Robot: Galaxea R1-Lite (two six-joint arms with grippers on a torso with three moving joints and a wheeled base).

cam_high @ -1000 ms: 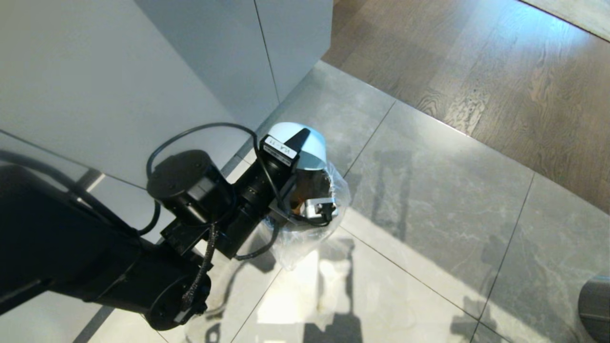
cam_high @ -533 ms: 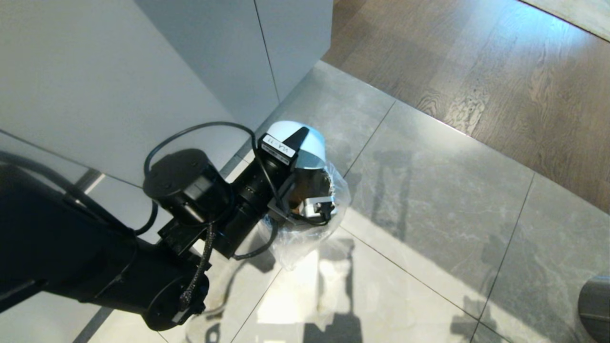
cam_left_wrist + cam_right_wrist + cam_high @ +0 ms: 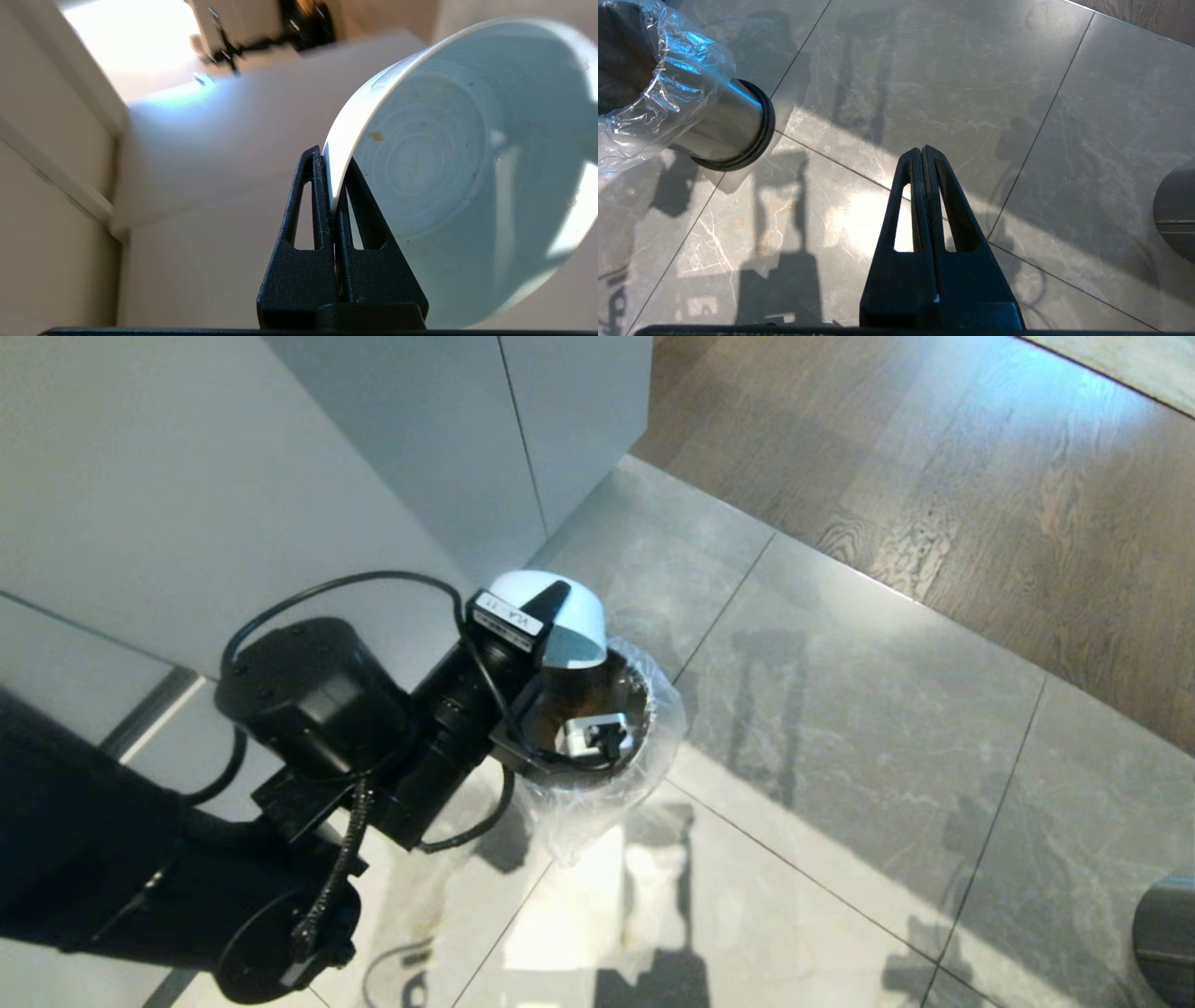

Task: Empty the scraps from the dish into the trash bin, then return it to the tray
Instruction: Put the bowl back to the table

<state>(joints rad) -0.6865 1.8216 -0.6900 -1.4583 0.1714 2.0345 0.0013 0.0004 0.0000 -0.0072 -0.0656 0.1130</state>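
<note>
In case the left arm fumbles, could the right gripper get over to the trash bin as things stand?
Probably yes: the right gripper, shut and empty, has only bare floor between it and the trash bin.

1 dish (image 3: 560, 616), 1 trash bin (image 3: 724, 130), 1 dark grey bin (image 3: 1176, 210), 2 grippers: left gripper (image 3: 329, 186), right gripper (image 3: 923, 161).

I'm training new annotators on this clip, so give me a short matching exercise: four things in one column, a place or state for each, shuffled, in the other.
Things:
1. dish
2. trash bin
3. left tool
4. right tool

Places or states:
A. shut on nothing, above the floor tiles
B. lined with clear plastic, standing on the floor
C. clamped on a rim
D. tipped over, above the bin

Pairs: 1-D, 2-B, 3-C, 4-A
</note>
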